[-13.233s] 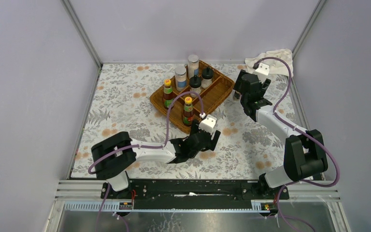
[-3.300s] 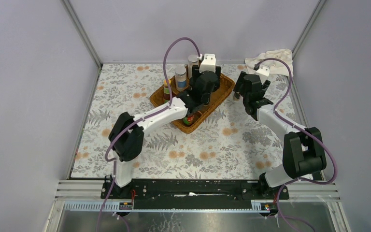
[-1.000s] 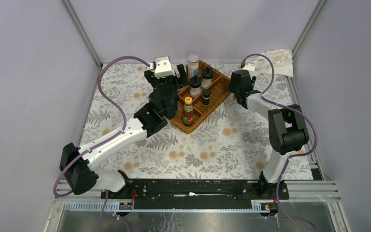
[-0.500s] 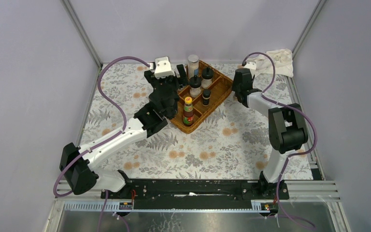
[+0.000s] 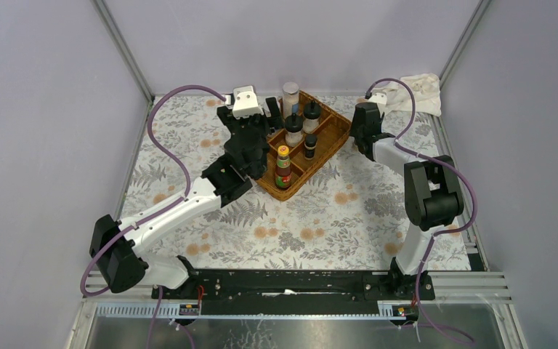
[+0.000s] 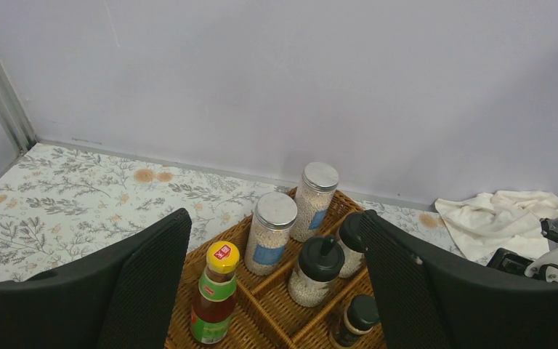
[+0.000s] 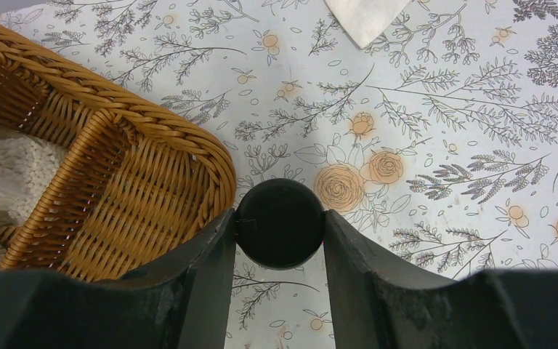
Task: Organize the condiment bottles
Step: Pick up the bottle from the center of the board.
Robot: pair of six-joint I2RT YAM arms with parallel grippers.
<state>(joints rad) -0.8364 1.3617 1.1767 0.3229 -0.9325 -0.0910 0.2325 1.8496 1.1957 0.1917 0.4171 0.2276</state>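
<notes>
Currently gripped: black-lidded spice jar (image 7: pixel 280 233), seen from above, so only its round lid shows.
Right gripper (image 7: pixel 280 225): clamped on that lid, one finger on each side.
Jar location: upright on the table (image 7: pixel 443 145), outside the wicker tray (image 7: pixel 152 131), just beside its outer rim.
Left gripper (image 6: pixel 275 218): jaws wide apart, holding nothing, hovering at the tray's other side.
Tray contents: shakers (image 6: pixel 270 233), a sauce bottle (image 6: pixel 214 302) and black-lidded jars (image 6: pixel 318 269) stand upright in the compartments.
Handling: probably light and rigid; the smooth round lid could twist or slip between flat pads.
Grip point: across the lid's widest line, as now. A hold lower on the body would be safer if the lid is loose, which cannot be told.
Next move: likely a straight lift clearing the rim, then down into a free compartment.
Risk: catching the woven rim or knocking a neighbouring bottle.
</notes>
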